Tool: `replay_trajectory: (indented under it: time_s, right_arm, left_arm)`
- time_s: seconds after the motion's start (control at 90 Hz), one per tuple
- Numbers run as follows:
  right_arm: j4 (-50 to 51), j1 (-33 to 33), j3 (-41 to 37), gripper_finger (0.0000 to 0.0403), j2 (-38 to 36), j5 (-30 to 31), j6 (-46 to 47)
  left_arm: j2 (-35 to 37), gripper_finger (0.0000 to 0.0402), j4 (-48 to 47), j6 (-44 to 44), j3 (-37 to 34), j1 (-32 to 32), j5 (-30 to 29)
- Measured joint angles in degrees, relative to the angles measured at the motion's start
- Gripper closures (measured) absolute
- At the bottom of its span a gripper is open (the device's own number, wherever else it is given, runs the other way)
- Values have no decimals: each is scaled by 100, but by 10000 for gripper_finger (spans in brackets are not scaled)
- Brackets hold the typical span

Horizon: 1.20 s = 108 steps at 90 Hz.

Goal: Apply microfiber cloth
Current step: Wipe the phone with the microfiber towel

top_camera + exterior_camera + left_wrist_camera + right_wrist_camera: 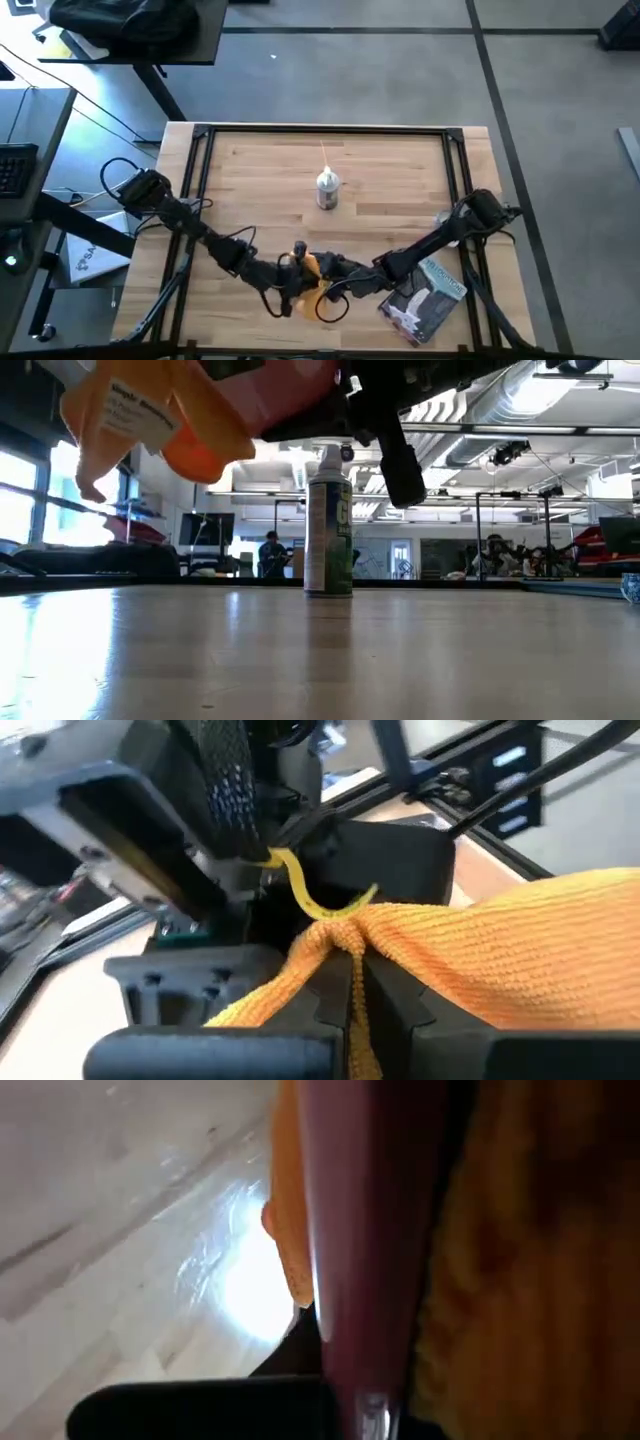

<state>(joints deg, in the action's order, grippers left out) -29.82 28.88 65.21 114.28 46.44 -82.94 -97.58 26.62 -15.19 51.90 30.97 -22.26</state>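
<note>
The orange-yellow microfiber cloth (pixel 312 268) hangs bunched in the air above the table's near middle, clear of the wood in the low view (pixel 150 420). My left gripper (pixel 293 274) comes in from the left and is shut on it (pixel 350 990). My right gripper (pixel 330 266) comes in from the right and meets it there, shut on a flat, glossy dark phone (pixel 350 1230). The cloth lies against one face of the phone (pixel 520 1260). My left gripper pinches a gathered fold of the cloth (pixel 340 935) between its two fingers; several layers are bunched there. The rest of the cloth (pixel 540 950) spreads away beyond the fingers, lifted clear of the table. My right gripper holds the phone by its faces (pixel 345 1380), and the phone runs on past the fingers, lifted off the table. The fingertips are mostly hidden by the phone and the cloth.
A white-and-green spray can (pixel 327 190) stands upright at the table's middle, behind the grippers (pixel 328 525). A grey-blue printed packet (pixel 425 298) lies at the near right corner. A black frame rail (pixel 325 130) borders the tabletop.
</note>
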Motion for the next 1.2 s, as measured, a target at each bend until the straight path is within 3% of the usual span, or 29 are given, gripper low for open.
replay_trajectory:
  time_s: [0.111,0.311,0.567,0.967,1.2]
  right_arm:
    - [-114,-7,11,398,5,56,21]
    - [-523,-47,13,398,9,197,-551]
    - [-685,-117,15,398,9,386,-636]
    - [-764,-58,16,398,9,229,-408]
    - [-845,13,68,398,11,2,-201]
  left_arm:
    - [4,402,11,224,1,69,288]
    - [8,402,-91,468,13,463,107]
    - [-3,402,-156,654,13,711,36]
    - [662,402,-1399,965,11,845,-811]
    - [882,402,-1501,551,4,621,-1105]
